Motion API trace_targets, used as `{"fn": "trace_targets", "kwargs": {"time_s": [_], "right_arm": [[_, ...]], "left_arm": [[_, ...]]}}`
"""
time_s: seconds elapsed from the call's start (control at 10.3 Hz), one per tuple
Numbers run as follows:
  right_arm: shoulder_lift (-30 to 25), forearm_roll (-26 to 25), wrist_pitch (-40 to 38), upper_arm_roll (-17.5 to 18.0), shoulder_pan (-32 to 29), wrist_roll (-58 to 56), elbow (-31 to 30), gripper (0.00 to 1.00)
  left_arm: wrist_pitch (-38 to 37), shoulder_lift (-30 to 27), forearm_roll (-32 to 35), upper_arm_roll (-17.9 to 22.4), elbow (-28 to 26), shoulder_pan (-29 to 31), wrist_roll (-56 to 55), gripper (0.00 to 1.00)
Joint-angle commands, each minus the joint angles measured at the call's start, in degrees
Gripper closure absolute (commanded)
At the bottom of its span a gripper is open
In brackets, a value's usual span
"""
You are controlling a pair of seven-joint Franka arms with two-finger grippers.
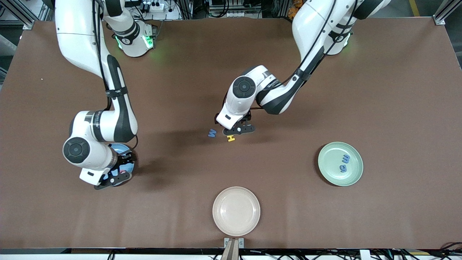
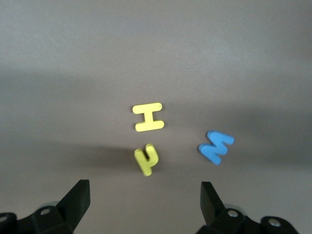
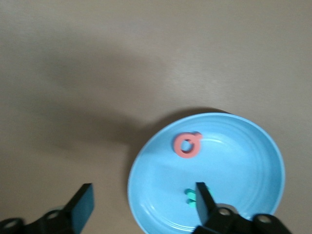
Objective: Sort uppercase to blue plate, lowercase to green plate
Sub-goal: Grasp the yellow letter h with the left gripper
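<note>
The left gripper (image 2: 145, 200) hangs with jaws spread and empty over the table's middle. The yellow H (image 2: 148, 118), the small yellow hooked letter (image 2: 146, 159) and the blue M (image 2: 216, 146) lie flat just ahead of the jaws, close together — little finger room.

The right gripper (image 3: 144, 204) is released over the blue plate (image 3: 253, 161), which holds the red Q (image 3: 186, 145) and a teal letter (image 3: 191, 196).

The green plate (image 1: 326, 169) sits toward the left arm's end of the table — the way is clear.

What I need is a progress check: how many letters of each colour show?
Yellow: 2, the H and the hooked letter
Blue: 3, the M, an m-like letter and an e-like letter on the green plate
Red: 1, the Q
Teal letter: 1
Total: 7
</note>
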Motion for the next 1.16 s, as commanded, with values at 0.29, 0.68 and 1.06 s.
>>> {"fn": "trace_targets", "kwargs": {"time_s": [0.29, 0.68, 1.06], "right_arm": [[0.0, 3.9, 0.2, 1.3, -0.6, 0.6, -0.4, 0.00], [0.2, 3.9, 0.2, 1.3, -0.3, 0.1, -0.8, 0.00], [0.3, 3.9, -0.2, 1.4, -0.2, 0.0, -0.9, 0.00]], "left_arm": [[-0.7, 6.5, 0.7, 7.0, 6.4, -5.4, -4.9, 0.11], [-3.5, 7.2, -0.4, 7.6, 7.8, -7.5, -9.0, 0.19], [-3.9, 7.8, -0.4, 7.6, 7.9, -8.3, -9.6, 0.30]]}}
